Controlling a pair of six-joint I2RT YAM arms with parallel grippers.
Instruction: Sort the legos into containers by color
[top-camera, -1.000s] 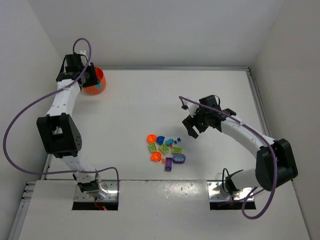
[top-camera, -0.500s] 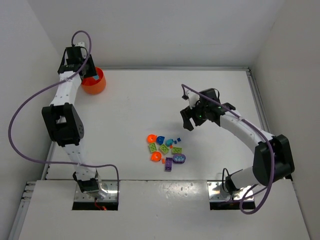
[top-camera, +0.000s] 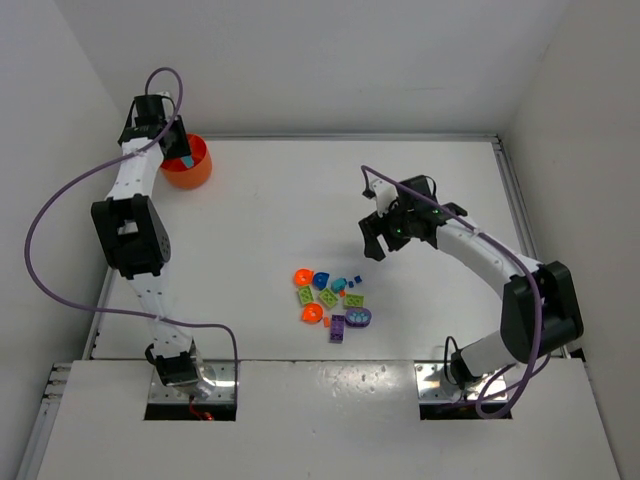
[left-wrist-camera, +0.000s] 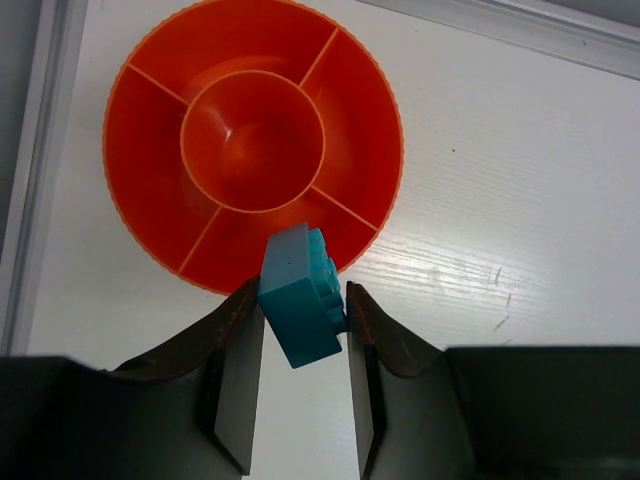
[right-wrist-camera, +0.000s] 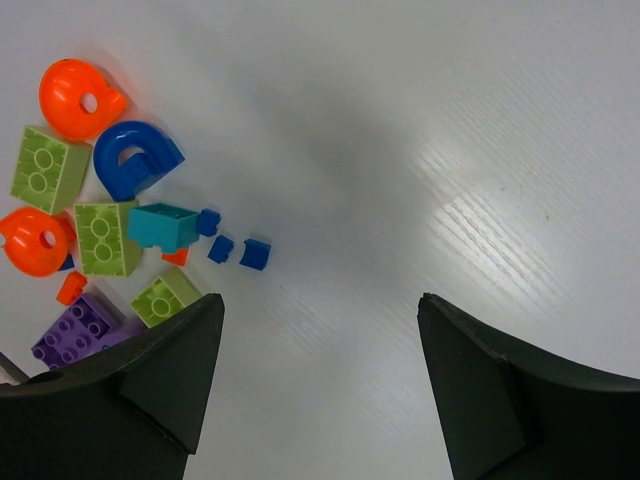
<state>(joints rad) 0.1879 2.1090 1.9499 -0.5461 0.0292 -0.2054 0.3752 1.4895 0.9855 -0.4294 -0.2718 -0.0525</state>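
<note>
Left pincer (left-wrist-camera: 300, 312) is gripping a teal studded plastic brick (left-wrist-camera: 298, 285) between its two fingers, jaws narrow on the brick's sides, studs facing the right finger. Just ahead of this pincer the round bright orange plastic bowl with inner dividers (left-wrist-camera: 385, 120) is sitting on the white table (top-camera: 290, 200). In the wrist view the brick's far end is overlapping the bowl's near rim; whether it is touching the rim cannot be told. The bowl is showing a round centre well and four outer compartments, all showing bare orange floor, with the nearest one partly hidden behind the brick. A grey table-edge rail (left-wrist-camera: 45, 120) is running close along the bowl's left side and another along the far side. Open table is lying to the pincer's right.

Right pincer (right-wrist-camera: 320, 300) is hanging above the table with jaws wide, holding nothing. Bare table is spreading ahead of it and to its right. The loose pile is lying ahead-left of it:
- orange rounded piece (right-wrist-camera: 75, 95)
- blue arch piece (right-wrist-camera: 135, 155)
- lime green studded bricks (right-wrist-camera: 45, 170)
- second teal brick (right-wrist-camera: 165, 225)
- tiny blue bits (right-wrist-camera: 255, 253)
- purple studded brick (right-wrist-camera: 75, 325)

The purple brick is lying just beside the left finger. In the top view the pile (top-camera: 330, 300) is sitting well apart from the bowl (top-camera: 195, 172).
</note>
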